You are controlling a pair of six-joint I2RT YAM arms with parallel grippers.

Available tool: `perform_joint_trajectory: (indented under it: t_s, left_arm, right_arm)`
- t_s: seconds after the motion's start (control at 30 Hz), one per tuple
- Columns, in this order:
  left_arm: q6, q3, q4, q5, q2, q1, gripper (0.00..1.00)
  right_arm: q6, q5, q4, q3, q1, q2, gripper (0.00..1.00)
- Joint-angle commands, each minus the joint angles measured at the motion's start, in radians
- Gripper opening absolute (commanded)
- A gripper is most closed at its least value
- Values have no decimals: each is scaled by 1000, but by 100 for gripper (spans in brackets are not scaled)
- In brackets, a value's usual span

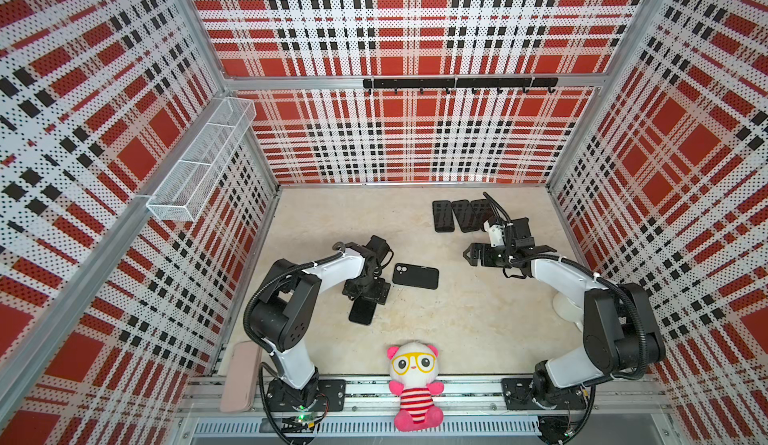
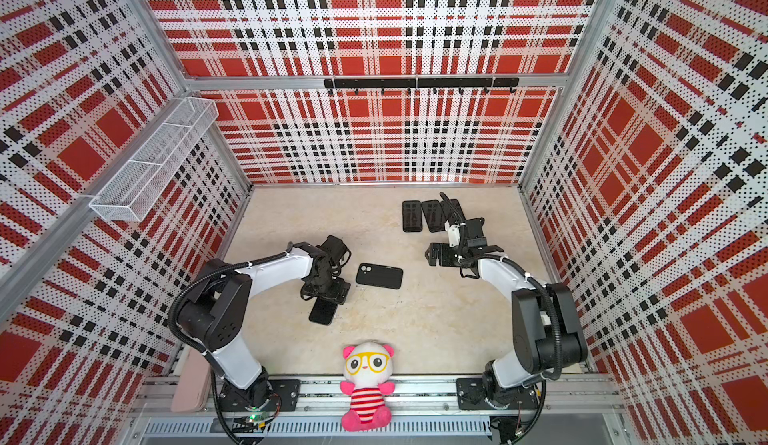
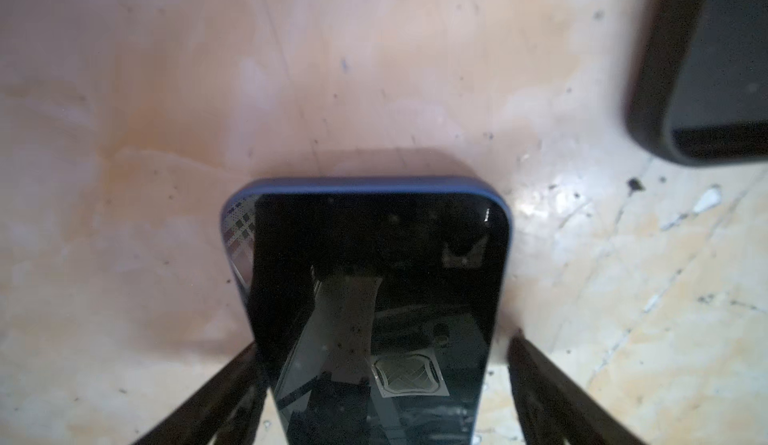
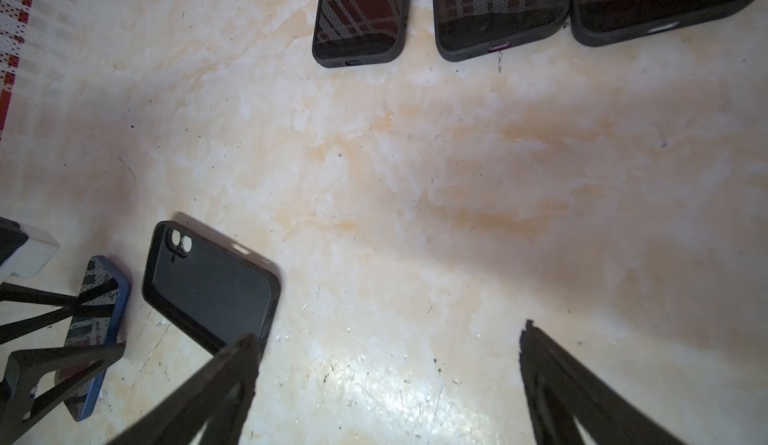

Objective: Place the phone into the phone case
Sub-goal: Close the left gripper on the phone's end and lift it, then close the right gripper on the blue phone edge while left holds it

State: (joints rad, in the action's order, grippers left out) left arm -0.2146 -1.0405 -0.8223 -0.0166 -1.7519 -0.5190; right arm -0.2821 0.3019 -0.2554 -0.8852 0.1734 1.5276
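Left wrist view: phone lower end cut off at bottom edge; case blurred, cropped at upper right. Both top views: phone's upper part hidden under left gripper; phone row rightmost unit half hidden behind cable. Right wrist view crops the row at top edge.

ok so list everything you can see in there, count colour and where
phone: 1, black screen, blue edge, lying flat left of centre
phone case: 1, black, empty, centre, right of the phone
cased phones: 3, black, row at back, right of centre
plush toy: 1, white and pink, front rail, middle
flat case-like item: 1, pale pink, front left edge
mesh basket: 1, white, left wall
hook rail: 1, black, back wall
table: 1, beige marbled
left gripper: 1, black, open, astride the phone
right gripper: 1, black, open, empty, near cased phones
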Motion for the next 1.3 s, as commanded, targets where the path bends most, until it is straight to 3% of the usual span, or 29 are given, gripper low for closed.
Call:
perform_joint_trajectory:
  t_s: [0.0,0.2,0.5,0.83,0.93,1.0,1.1,1.27]
  left_arm:
    - [23,39,-68,7,-3,-5,88]
    - [15,19,-61,9,-18,-4,75]
    - [9,-69,-63,46,75,17,64]
    - [-144,-51,133,183,280,184,31]
    - [-276,17,287,237,369,231,22]
    - [-403,102,445,265,439,254,9]
    - [-578,220,654,340,498,295,0]
    - [-869,358,881,331,586,300,0]
  right_arm:
    - [-5,6,28,0,-6,-12,100]
    - [-11,37,53,10,-6,-30,100]
    - [-13,99,121,53,5,-58,100]
    - [-57,61,292,43,308,-59,99]
    - [-48,21,386,45,418,-60,95]
    - [-83,35,513,78,465,-58,94]
    - [-132,57,684,118,522,-31,87]
    - [-182,36,855,130,586,29,75]
